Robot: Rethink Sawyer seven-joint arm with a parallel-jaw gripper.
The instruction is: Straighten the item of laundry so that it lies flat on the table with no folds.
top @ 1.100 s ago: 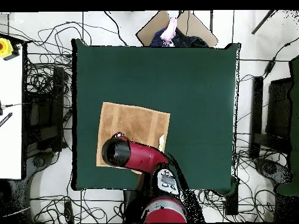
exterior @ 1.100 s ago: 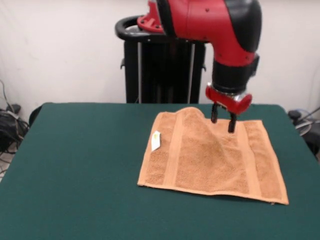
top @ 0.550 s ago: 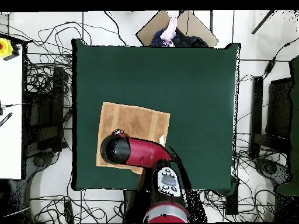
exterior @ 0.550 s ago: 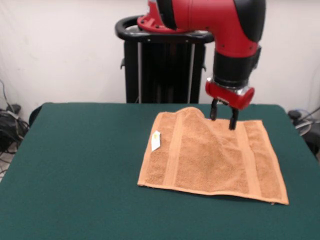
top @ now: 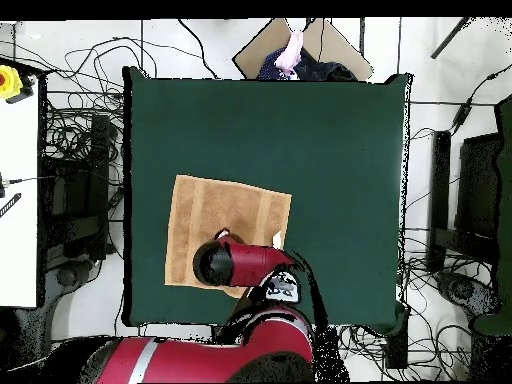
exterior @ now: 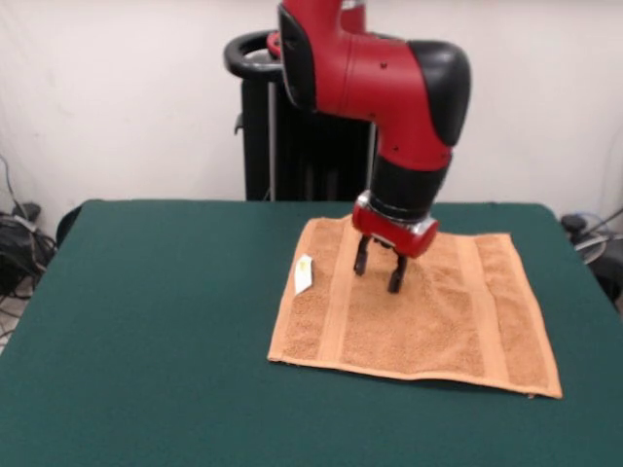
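Note:
The item of laundry [exterior: 428, 326] is a tan-orange towel spread on the right half of the green table [exterior: 146, 321]. Two woven bands run across it, and a small white tag [exterior: 304, 273] sticks out at its left edge. My gripper [exterior: 379, 276] hangs just over the towel's far middle part, open, with nothing between its fingers. The arm hides the towel's far edge behind it. In the overhead view the towel [top: 225, 210] lies near the table's [top: 330, 150] lower left. There the red arm covers the towel's lower edge and hides the gripper.
Cables lie on the floor all around the table [top: 75, 130]. A heap of cloths shows at the overhead view's top edge, beyond the table. A white surface [top: 20, 200] stands at the left. The towel's front edge lies well back from the table's front edge.
The gripper has moved left in the front view and come down, from the towel's far right part to its far middle. The raised fold at the far edge no longer shows.

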